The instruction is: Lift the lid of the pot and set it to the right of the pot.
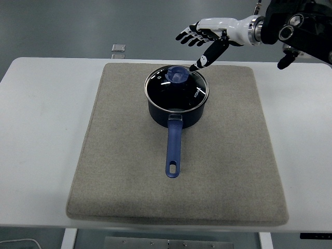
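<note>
The table (36,104) is white, and a grey mat (104,171) covers most of its middle. Just beyond the table's far edge, toward the left, a small grey square (119,49) lies on the floor. On the far half of the mat stands the pot (176,111), dark blue, its long blue handle (173,150) pointing toward the near edge, with a hanging hole at its end. The lid (176,85) sits flat on the pot, glass with a metal rim, closing it fully. Its blue knob (178,74) stands toward the far side of the glass. Right of the pot the mat lies bare out to its edge. The right hand (207,33) comes in from the upper right on a black arm (295,26), hanging in the air above the mat's far edge, just beyond and right of the knob. Its fingers are spread wide and hold nothing; the thumb (206,56) points down toward the knob, its tip near the lid's rim, whether touching I cannot tell
</note>
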